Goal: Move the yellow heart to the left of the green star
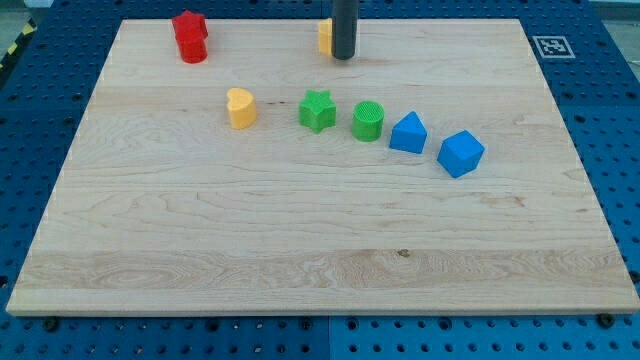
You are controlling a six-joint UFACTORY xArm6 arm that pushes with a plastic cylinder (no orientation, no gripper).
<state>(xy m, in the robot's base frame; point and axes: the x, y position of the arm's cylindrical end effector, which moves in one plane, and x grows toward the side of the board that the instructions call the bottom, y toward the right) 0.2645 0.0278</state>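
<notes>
The yellow heart (240,107) lies on the wooden board, to the view's left of the green star (317,110), with a gap between them. My tip (343,57) stands near the view's top centre, well above the star. It touches or hides most of a second yellow block (325,36) on its left side; that block's shape cannot be made out.
A green cylinder (368,121), a blue triangular block (408,133) and a blue cube (460,153) run in a row to the right of the star. Two red blocks (189,36) sit close together at the top left. The board (300,260) is edged by blue pegboard.
</notes>
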